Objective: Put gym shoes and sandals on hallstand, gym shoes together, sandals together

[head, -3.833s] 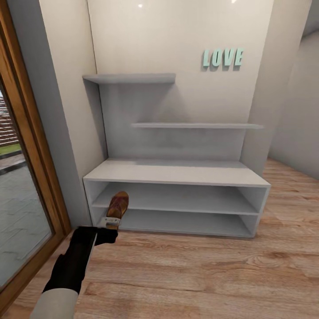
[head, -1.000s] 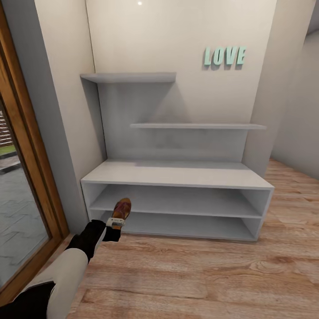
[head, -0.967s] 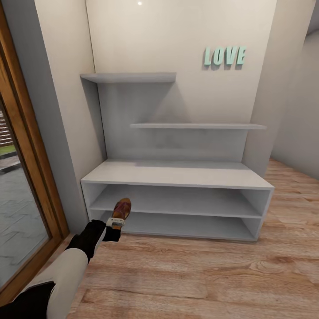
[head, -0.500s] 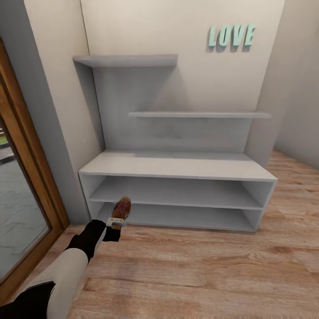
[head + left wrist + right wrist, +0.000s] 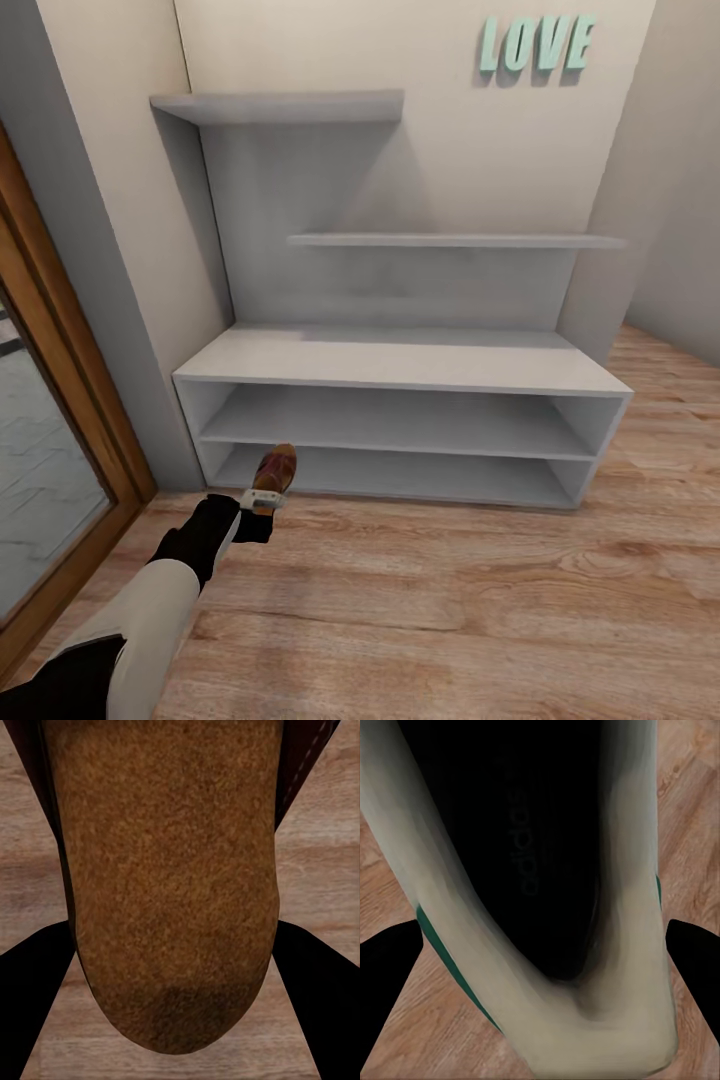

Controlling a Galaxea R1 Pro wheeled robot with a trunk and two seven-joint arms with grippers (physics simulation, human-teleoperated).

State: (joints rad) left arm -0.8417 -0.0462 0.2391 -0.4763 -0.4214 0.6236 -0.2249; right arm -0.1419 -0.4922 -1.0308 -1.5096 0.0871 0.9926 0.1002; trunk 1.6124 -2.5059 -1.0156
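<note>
Sandal [image 5: 272, 474] sat clamped in the left gripper [image 5: 262, 498], toe aimed at the hallstand [image 5: 400, 375], just short of its bottom slot's left end above the corridor floor [image 5: 450, 610]. Up close, the left wrist view showed its tan footbed between dark fingers [image 5: 30, 997]. Right wrist view had a gym shoe [image 5: 532, 892] pinched by its heel collar. Both shelf slots stood open; bare planks stretched rightward.

- Left arm [image 5: 150, 610]: off-white rounded forearm shell, black section nearer the shoulder.
- Black wrist housing, small pale grey block at its tip.
- Black, wedge-shaped gripper fingers [image 5: 30, 997].
</note>
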